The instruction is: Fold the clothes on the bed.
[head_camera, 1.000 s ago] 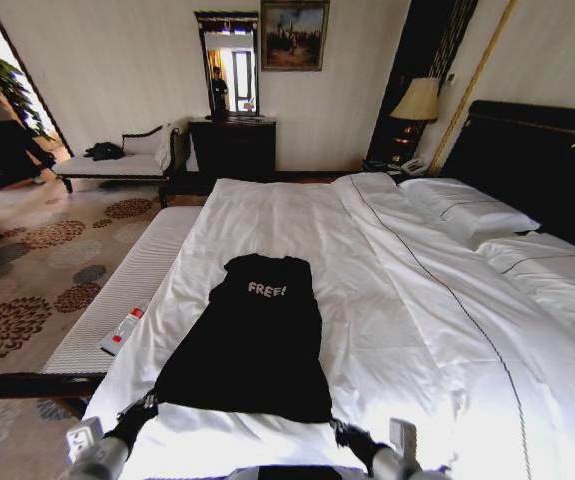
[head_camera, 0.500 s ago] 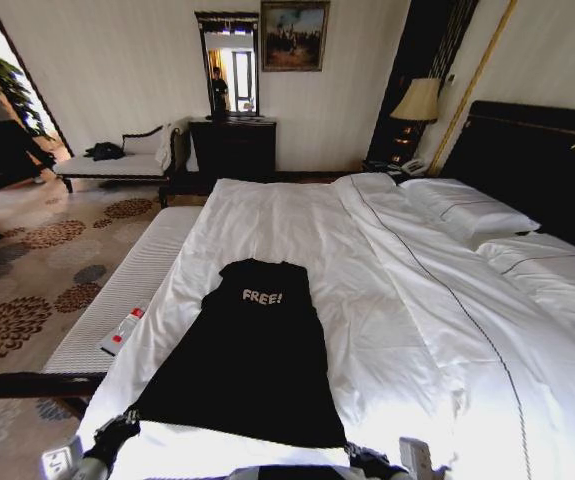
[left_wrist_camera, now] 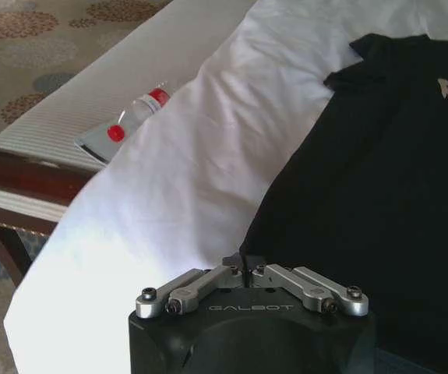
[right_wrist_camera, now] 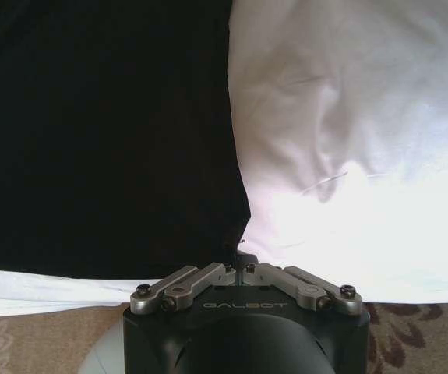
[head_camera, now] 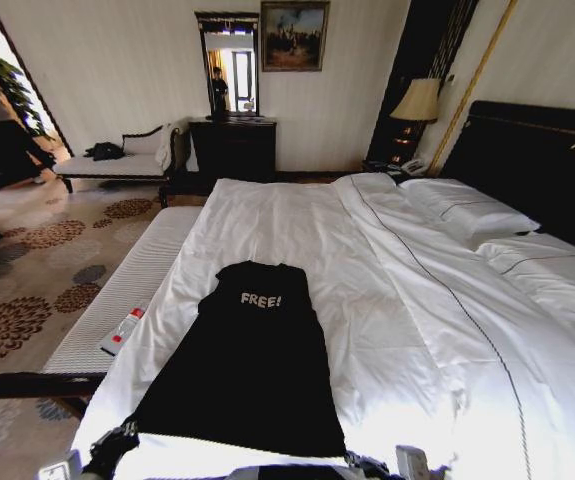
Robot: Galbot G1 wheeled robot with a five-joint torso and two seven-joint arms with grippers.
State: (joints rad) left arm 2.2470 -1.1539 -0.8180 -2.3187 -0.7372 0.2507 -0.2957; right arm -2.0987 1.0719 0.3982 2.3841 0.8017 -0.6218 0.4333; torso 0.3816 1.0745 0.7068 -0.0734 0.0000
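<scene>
Your black soft T-shirt point(head_camera: 247, 370) lies flat at the white-sheeted bed's point(head_camera: 387, 300) near edge, sleeves tucked. Left gripper point(left_wrist_camera: 243, 265) and right gripper point(right_wrist_camera: 238, 261) each pinch a hem corner; the lengthwise folding isn't done.

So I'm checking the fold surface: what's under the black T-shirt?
The black T-shirt lies flat on the bed, white duvet showing all around it. Whatever is directly beneath the fabric is covered.
</scene>
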